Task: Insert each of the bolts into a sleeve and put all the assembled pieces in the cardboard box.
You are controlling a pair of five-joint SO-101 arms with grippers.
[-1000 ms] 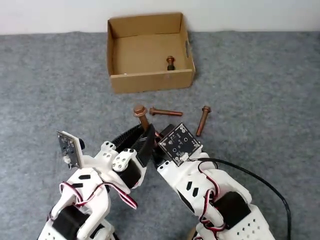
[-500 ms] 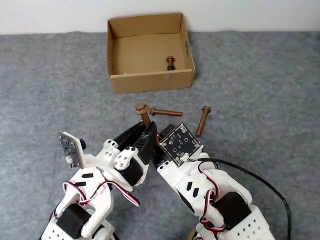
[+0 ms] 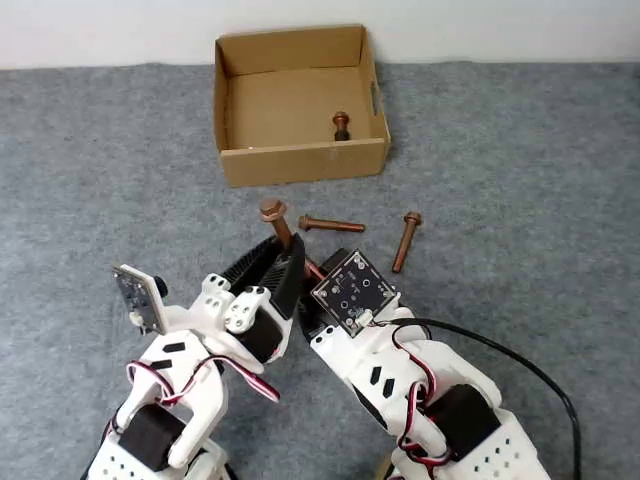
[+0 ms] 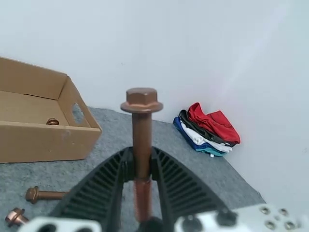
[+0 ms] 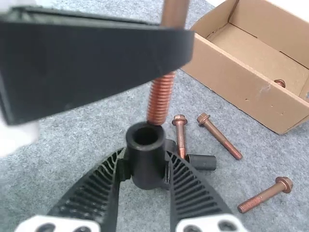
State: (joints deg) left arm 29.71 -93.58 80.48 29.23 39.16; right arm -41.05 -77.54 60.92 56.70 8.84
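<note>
My left gripper [image 4: 142,155] is shut on a copper bolt [image 4: 142,133], held head-up, with its hex head [image 3: 272,212] showing in the high view. My right gripper [image 5: 145,162] is shut on an upright black sleeve [image 5: 145,153]. The bolt's threaded end [image 5: 159,99] hangs just over the far rim of the sleeve's opening. Two loose bolts [image 3: 330,224] [image 3: 405,241] lie on the carpet ahead of the arms. A third bolt [image 5: 179,135] and a spare sleeve [image 5: 202,161] lie just beyond the held sleeve. The cardboard box [image 3: 300,160] holds one assembled piece [image 3: 341,126].
Grey carpet covers the table. The box stands at the far middle against a white wall, open side up. A pile of folded clothes [image 4: 207,129] lies far off to the right. Both arms crowd the near middle.
My left gripper has shifted the bolt slightly left and away from me. The right arm's wrist has edged a little left under it.
</note>
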